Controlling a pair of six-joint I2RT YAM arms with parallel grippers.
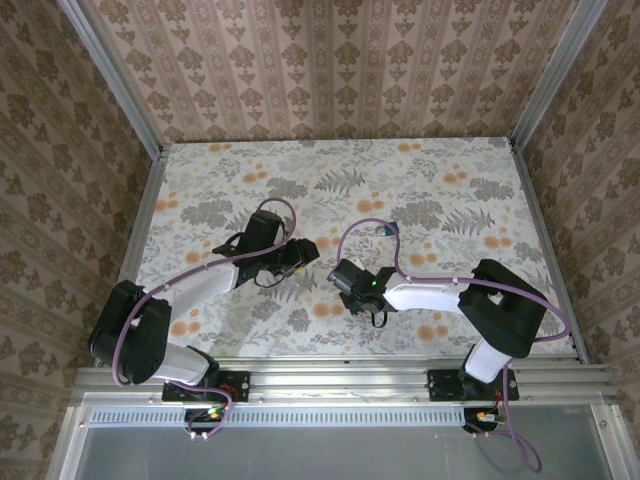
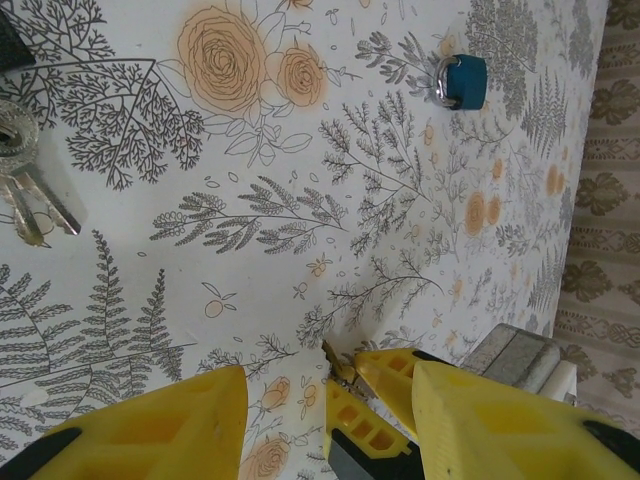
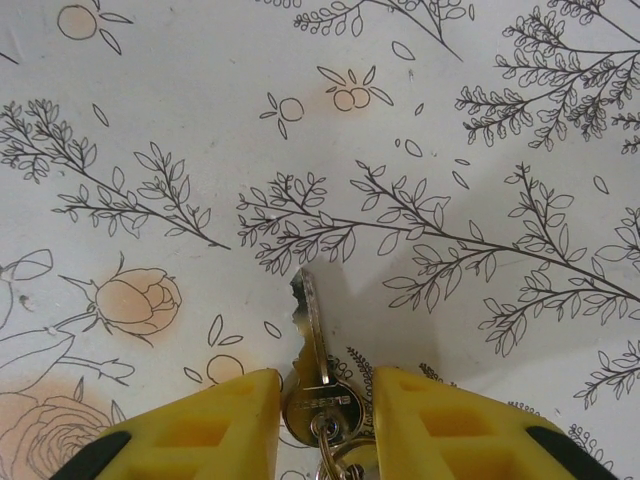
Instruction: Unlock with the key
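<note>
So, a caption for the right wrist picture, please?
Right gripper straddles a key's head, blade out over floral tablecloth.

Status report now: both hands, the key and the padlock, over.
Left hand open. Right hand part open around key, blade sticking out past fingertips. Padlock on table, apart from both hands, not yet reached. No obstacle seen near it.

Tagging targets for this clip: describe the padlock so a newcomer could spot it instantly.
Start at the floral tabletop and look near its middle. Beside the arch of the right arm's purple cable lies the padlock. It is the only solid blue block with a silver shackle among pale orange flowers and grey ferns.
</note>
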